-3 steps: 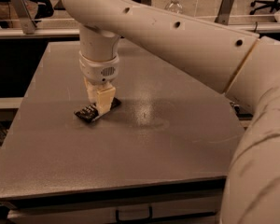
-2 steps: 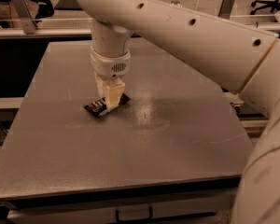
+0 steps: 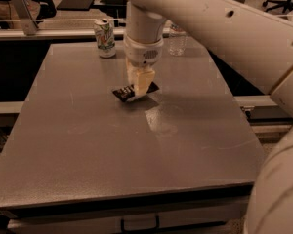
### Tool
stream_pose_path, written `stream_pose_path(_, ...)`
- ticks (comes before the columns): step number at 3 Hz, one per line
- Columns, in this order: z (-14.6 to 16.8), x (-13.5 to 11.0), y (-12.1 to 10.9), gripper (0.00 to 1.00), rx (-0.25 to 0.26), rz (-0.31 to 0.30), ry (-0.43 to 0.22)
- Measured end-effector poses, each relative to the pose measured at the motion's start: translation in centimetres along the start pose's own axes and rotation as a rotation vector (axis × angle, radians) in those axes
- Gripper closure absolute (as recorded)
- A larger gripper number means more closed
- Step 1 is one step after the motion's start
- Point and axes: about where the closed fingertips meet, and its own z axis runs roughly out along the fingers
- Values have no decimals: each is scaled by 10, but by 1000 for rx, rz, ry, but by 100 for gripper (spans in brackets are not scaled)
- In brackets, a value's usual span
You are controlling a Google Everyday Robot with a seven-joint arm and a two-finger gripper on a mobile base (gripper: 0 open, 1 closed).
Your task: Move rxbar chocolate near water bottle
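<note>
The rxbar chocolate, a flat black wrapper with white lettering, is held in my gripper a little above the grey table, near its middle. The cream fingers are shut on the bar's right half, and its left end sticks out free. The water bottle, clear plastic, stands at the table's far edge, behind and to the right of my gripper. Its top is hidden by my arm.
A white-green soda can stands at the far edge, left of my arm. My big white arm fills the upper right and right side. A rail and desks lie beyond the table's far edge.
My gripper has moved toward the far right with the bar, and the bar now hangs above the table. My arm has shifted, so the can and the bottle now show.
</note>
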Motion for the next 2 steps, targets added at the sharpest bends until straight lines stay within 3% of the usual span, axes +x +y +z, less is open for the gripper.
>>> stream_pose_path(1,-13,53,-19,100,34,120,18)
stream_pose_path(2,-21,124,-42,100,79,281,44)
